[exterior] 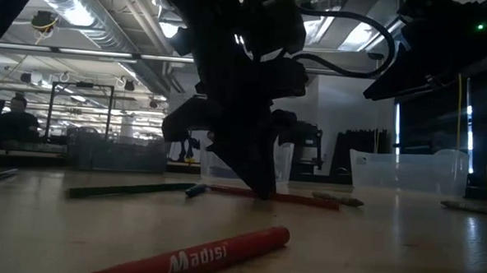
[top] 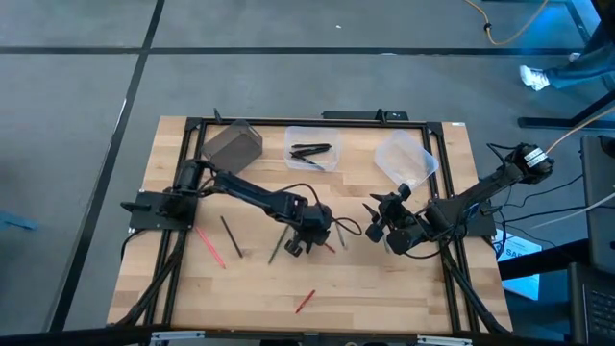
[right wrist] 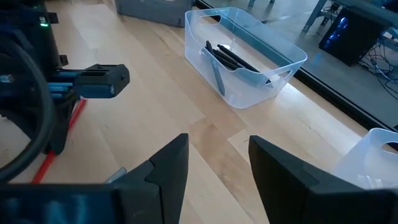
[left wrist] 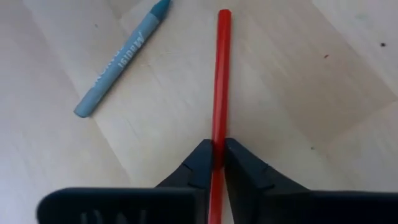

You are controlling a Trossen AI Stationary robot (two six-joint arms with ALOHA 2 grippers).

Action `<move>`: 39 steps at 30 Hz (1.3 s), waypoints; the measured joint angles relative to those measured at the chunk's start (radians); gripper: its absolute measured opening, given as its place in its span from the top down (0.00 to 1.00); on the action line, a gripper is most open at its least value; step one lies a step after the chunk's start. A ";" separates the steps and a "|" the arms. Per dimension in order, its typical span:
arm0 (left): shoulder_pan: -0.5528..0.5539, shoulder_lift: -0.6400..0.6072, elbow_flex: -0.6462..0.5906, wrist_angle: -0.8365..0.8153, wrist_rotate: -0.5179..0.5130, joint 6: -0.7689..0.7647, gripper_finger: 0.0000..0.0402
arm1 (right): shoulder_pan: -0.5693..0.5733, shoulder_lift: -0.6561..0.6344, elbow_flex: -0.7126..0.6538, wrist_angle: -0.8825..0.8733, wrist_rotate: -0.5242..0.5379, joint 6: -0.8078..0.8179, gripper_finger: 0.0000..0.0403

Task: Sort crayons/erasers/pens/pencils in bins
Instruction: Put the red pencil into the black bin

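Left gripper (left wrist: 214, 163) pinching a thin red pencil (left wrist: 219, 74) on the wooden table (top: 384, 288) at centre frame, blue crayon (left wrist: 121, 59) lying nearby, right gripper (right wrist: 217, 168) waiting with fingers apart at centre right, clear squarish tub (right wrist: 249, 62) holding dark pens at upper centre.

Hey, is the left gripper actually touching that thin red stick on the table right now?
Touching. The left wrist view shows the left gripper with both fingertips pressed against the red stick, no gap on either side.
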 joint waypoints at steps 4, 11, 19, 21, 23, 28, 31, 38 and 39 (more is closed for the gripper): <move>0.007 0.000 -0.001 0.003 -0.006 0.001 0.96 | 0.000 0.000 0.000 0.000 0.000 0.000 0.57; 0.007 -0.020 -0.003 0.023 -0.063 -0.003 0.97 | 0.000 0.000 0.000 0.000 0.001 0.000 0.57; 0.021 -0.097 -0.007 -0.002 -0.257 -0.067 0.98 | 0.000 0.000 0.000 -0.002 0.002 0.003 0.57; 0.026 -0.121 -0.005 -0.032 -0.305 -0.086 0.97 | 0.000 0.000 0.000 -0.002 0.002 0.004 0.57; 0.041 -0.143 -0.006 -0.066 -0.338 -0.105 0.96 | 0.000 0.000 0.000 -0.002 0.002 0.004 0.57; 0.090 -0.236 -0.004 -0.174 -0.408 -0.160 0.96 | 0.000 0.000 0.000 -0.003 0.002 0.004 0.57; 0.130 -0.305 -0.005 -0.254 -0.430 -0.200 0.97 | 0.000 0.000 0.000 -0.006 0.002 0.004 0.57; 0.241 -0.499 -0.004 -0.394 -0.462 -0.337 0.96 | 0.000 0.000 0.000 -0.012 0.001 0.006 0.57; 0.258 -0.525 -0.003 -0.417 -0.475 -0.372 0.96 | 0.000 0.000 0.000 -0.014 0.001 0.006 0.57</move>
